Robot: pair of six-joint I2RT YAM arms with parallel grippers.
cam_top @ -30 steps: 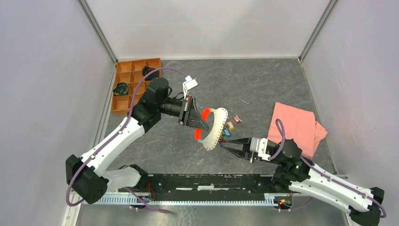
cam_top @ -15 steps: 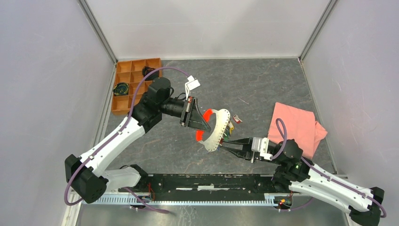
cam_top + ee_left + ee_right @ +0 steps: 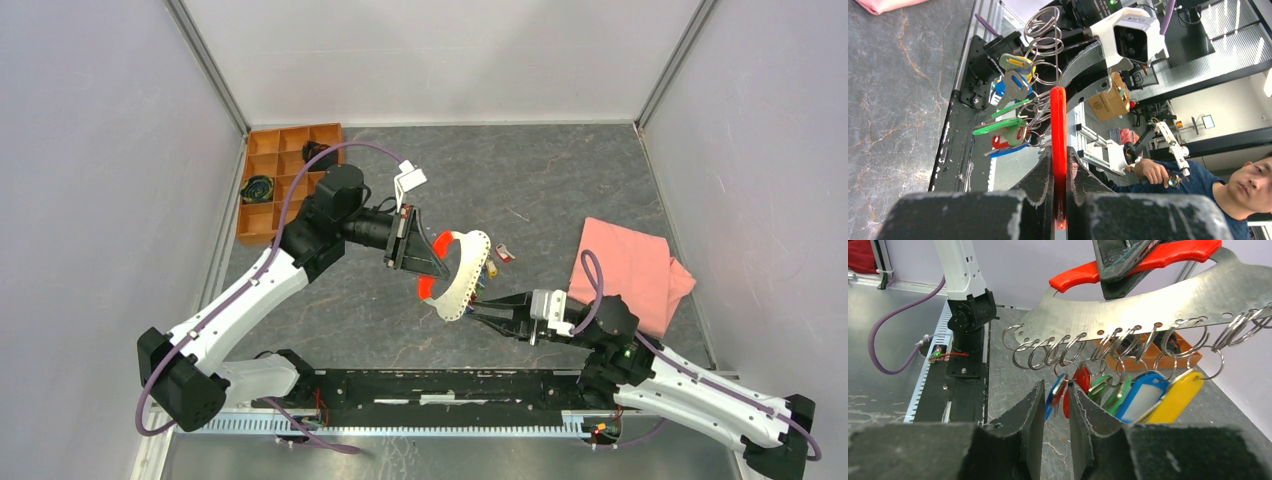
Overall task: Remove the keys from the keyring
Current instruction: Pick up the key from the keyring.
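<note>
The keyring (image 3: pixel 1168 300) is a flat, crescent-shaped plate of dull brushed metal. It has a row of small holes along its outer curve and a glossy red handle (image 3: pixel 1148 260) on the inner side. Thin wire split rings (image 3: pixel 1068 352) loop through the holes, and from them hang the keys (image 3: pixel 1128 395), small metal blades with smooth plastic heads in yellow, blue, green and red. One blue head frames a white insert. The left pincer (image 3: pixel 1058 165) holds the whole thing up off the table (image 3: pixel 560 180). Its two black, rough-edged fingers are clamped tight on the red handle, which stands edge-on between them in the wrist view, with the plate and the bunch of keys out beyond its tips. The right pincer (image 3: pixel 1054 395) points at the plate from the opposite side, just under the holed edge, with its fingers a narrow gap apart. A blue head and a red head hang right at the mouth of that gap, at the fingertips; whether the pads touch them cannot be told. The other keys dangle to the right of its tips. A loose key (image 3: pixel 504 253) with a red and white head lies on the grey mottled table beyond the right pincer. A soft pink cloth (image 3: pixel 625 270) lies rumpled beside that arm.
</note>
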